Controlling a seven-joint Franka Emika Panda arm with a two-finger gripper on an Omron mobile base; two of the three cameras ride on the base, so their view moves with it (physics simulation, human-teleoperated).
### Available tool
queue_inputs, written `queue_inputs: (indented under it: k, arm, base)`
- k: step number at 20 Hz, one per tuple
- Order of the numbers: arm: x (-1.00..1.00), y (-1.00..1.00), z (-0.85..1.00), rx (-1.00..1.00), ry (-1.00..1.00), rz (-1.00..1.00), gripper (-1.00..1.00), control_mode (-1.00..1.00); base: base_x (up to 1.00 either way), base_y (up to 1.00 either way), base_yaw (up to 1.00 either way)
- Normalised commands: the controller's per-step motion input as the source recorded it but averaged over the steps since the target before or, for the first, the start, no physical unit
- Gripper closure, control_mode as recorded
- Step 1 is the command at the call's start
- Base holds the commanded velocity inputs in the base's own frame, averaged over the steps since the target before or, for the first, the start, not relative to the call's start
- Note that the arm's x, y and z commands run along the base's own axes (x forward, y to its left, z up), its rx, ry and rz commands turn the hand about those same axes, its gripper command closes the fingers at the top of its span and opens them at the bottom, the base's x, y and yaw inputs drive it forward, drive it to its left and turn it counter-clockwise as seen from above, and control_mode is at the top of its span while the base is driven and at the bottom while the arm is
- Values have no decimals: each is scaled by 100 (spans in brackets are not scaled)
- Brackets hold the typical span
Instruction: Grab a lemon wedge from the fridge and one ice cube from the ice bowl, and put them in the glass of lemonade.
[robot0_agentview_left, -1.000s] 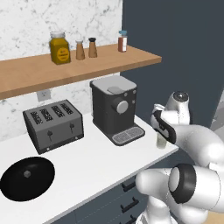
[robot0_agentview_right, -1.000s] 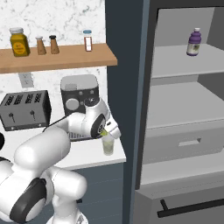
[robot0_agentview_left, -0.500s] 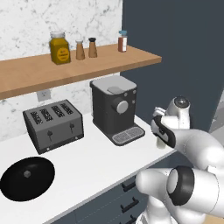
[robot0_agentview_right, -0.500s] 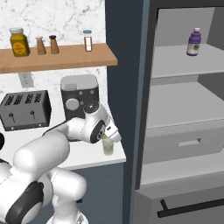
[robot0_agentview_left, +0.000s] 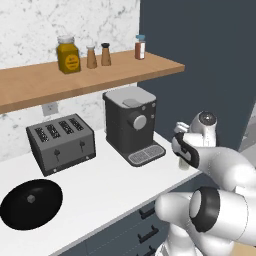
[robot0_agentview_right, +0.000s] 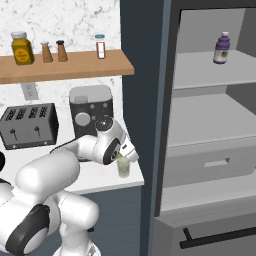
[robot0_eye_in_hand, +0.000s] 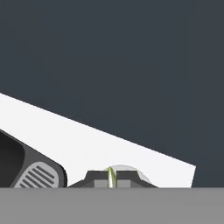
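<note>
My gripper (robot0_agentview_right: 121, 156) hangs just above the glass of lemonade (robot0_agentview_right: 123, 168), a small clear tumbler near the counter's right end. It is shut on the lemon wedge (robot0_eye_in_hand: 110, 176), a thin yellow-green sliver pinched between the dark fingertips (robot0_eye_in_hand: 94, 178). Below them the pale rim of the glass (robot0_eye_in_hand: 133, 171) shows. In the left base view the glass (robot0_agentview_left: 184, 164) peeks out behind the forearm. The fridge (robot0_agentview_right: 210, 120) stands open to the right, with pale shelves. The ice bowl is out of view.
A dark coffee machine (robot0_agentview_left: 131, 125) stands just left of the glass, with a toaster (robot0_agentview_left: 61, 142) and a black pan lid (robot0_agentview_left: 30, 203) further left. Jars and shakers line the wooden shelf (robot0_agentview_left: 90, 75). A purple bottle (robot0_agentview_right: 221, 48) stands on the top fridge shelf.
The hand has settled a little lower and nearer the glass, turning at the wrist. The lemon wedge stays pinched in the fingers.
</note>
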Motion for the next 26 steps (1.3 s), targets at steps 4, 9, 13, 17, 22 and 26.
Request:
queue_inputs:
  k: [4,9,13,17,22,26]
  arm:
    - [16,0,0,0,0,0,100,-100]
    - [6,0,0,0,0,0,100,-100]
    - [1,0,0,0,0,0,100,-100]
    - [0,0,0,0,0,0,100,-100]
    - [0,0,0,0,0,0,-100,-100]
    - [0,0,0,0,0,0,-100,-100]
  base:
    - [0,0,0]
    - [0,0,0]
    - [0,0,0]
    - [0,0,0]
    - [0,0,0]
    - [0,0,0]
